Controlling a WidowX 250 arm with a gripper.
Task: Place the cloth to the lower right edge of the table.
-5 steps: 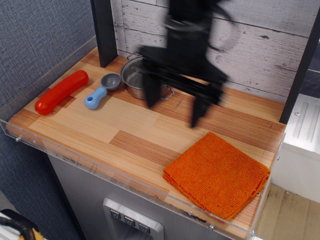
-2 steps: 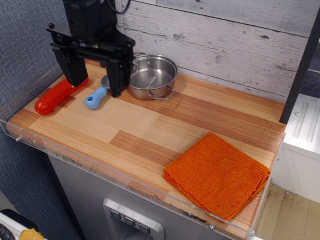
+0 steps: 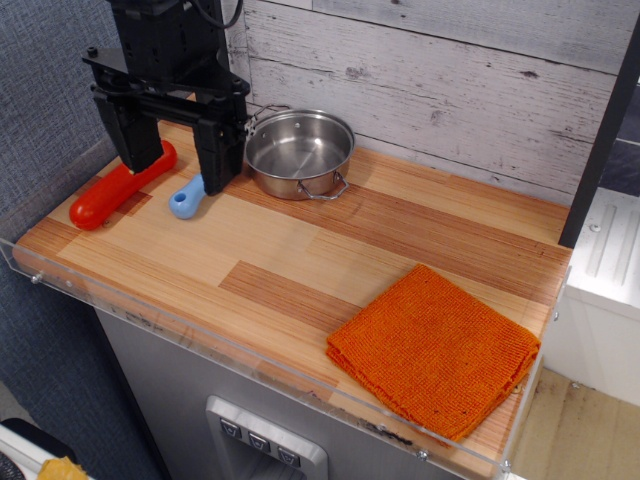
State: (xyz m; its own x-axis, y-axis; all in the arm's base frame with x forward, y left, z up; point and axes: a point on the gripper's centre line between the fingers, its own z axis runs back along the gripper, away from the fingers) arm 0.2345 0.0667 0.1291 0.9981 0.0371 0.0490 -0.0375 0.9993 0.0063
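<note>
The orange knitted cloth [image 3: 433, 350] lies folded and flat at the near right corner of the wooden table [image 3: 270, 260], close to the clear acrylic rim. My gripper [image 3: 172, 160] is black and hangs over the far left of the table, far from the cloth. Its two fingers stand wide apart and hold nothing. One finger [image 3: 135, 135] is above the red sausage toy, the other over the blue scoop.
A steel pot [image 3: 299, 152] stands at the back centre. A red sausage-shaped toy [image 3: 112, 188] lies at the left. A blue scoop [image 3: 188, 198] lies between them, partly hidden by my gripper. A dark post [image 3: 600, 140] rises at the right edge.
My gripper has swung from over the pot and table's middle to the far left, and drifted a little further left since. The cloth has not moved.
</note>
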